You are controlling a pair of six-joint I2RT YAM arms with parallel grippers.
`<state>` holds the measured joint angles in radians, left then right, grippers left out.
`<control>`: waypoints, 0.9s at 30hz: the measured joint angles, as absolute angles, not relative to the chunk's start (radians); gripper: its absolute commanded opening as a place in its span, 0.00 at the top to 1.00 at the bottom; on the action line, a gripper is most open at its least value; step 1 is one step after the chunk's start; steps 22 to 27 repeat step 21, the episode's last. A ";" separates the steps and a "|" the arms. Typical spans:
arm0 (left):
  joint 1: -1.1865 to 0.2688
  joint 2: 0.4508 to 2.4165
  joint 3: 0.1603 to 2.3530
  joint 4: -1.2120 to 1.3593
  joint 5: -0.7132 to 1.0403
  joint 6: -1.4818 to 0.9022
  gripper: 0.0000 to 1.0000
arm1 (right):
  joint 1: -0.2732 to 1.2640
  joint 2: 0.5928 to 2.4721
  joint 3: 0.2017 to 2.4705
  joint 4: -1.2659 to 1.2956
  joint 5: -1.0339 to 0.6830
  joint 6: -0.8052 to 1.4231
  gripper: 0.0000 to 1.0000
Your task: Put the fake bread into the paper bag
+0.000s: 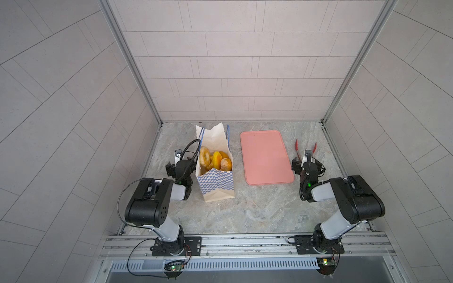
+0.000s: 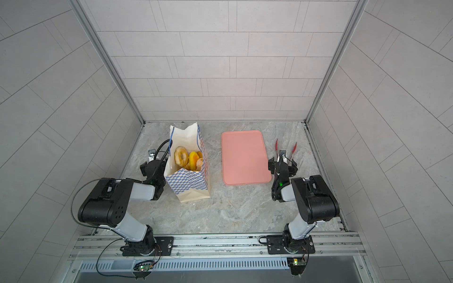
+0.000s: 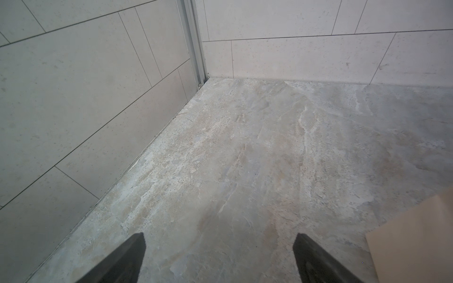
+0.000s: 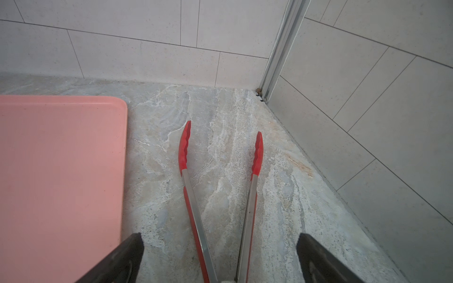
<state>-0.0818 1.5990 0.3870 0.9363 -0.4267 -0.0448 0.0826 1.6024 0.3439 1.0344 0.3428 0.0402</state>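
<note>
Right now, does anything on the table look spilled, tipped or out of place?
Nothing stands out. The paper bag stands upright with the fake bread inside, the pink tray lies flat, and the red-tipped tongs lie on the table beside it.

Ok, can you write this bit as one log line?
bread: in paper bag; tray: bare; tongs: on table; left gripper: open; right gripper: open
</note>
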 measured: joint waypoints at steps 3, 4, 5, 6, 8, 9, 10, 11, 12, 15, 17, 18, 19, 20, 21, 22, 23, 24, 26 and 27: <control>-0.082 1.599 0.387 0.933 -0.427 -0.046 0.00 | 0.084 1.602 0.342 1.034 0.345 0.038 0.01; -0.082 1.599 0.387 0.933 -0.427 -0.047 0.00 | 0.084 1.602 0.342 1.034 0.346 0.038 0.01; -0.082 1.599 0.387 0.933 -0.427 -0.047 0.00 | 0.085 1.602 0.342 1.033 0.346 0.037 0.01; -0.082 1.599 0.387 0.932 -0.427 -0.048 0.00 | 0.085 1.602 0.342 1.033 0.346 0.037 0.01; -0.082 1.599 0.387 0.931 -0.427 -0.048 0.00 | 0.085 1.602 0.342 1.033 0.346 0.037 0.01; -0.082 1.599 0.387 0.931 -0.427 -0.048 0.00 | 0.085 1.602 0.342 1.033 0.346 0.037 0.01; -0.082 1.599 0.387 0.930 -0.427 -0.048 0.00 | 0.085 1.602 0.342 1.033 0.346 0.037 0.01; -0.082 1.599 0.387 0.930 -0.427 -0.048 0.00 | 0.085 1.602 0.342 1.033 0.347 0.036 0.01; -0.082 1.599 0.387 0.930 -0.427 -0.048 0.00 | 0.085 1.602 0.342 1.033 0.347 0.037 0.01; -0.082 1.599 0.387 0.930 -0.427 -0.048 0.00 | 0.085 1.602 0.343 1.028 0.347 0.037 0.01; -0.082 1.599 0.387 0.930 -0.427 -0.048 0.00 | 0.085 1.602 0.343 1.021 0.347 0.036 0.01; -0.082 1.599 0.387 0.930 -0.427 -0.048 0.00 | 0.085 1.602 0.343 1.019 0.347 0.037 0.01; -0.082 1.599 0.387 0.930 -0.427 -0.048 0.00 | 0.085 1.602 0.343 1.018 0.347 0.037 0.01; -0.082 1.599 0.387 0.930 -0.427 -0.048 0.00 | 0.085 1.602 0.343 1.018 0.347 0.037 0.01; -0.082 1.599 0.387 0.930 -0.427 -0.048 0.00 | 0.085 1.602 0.343 1.018 0.347 0.037 0.01; -0.082 1.599 0.387 0.930 -0.427 -0.048 0.00 | 0.085 1.602 0.343 1.018 0.347 0.037 0.01; -0.082 1.599 0.387 0.930 -0.427 -0.048 0.00 | 0.085 1.602 0.343 1.018 0.347 0.037 0.01; -0.082 1.599 0.387 0.930 -0.427 -0.048 0.00 | 0.085 1.602 0.343 1.018 0.347 0.037 0.01; -0.082 1.599 0.387 0.930 -0.427 -0.048 0.00 | 0.085 1.602 0.343 1.018 0.347 0.037 0.01; -0.082 1.599 0.387 0.930 -0.427 -0.048 0.00 | 0.085 1.602 0.343 1.018 0.347 0.037 0.01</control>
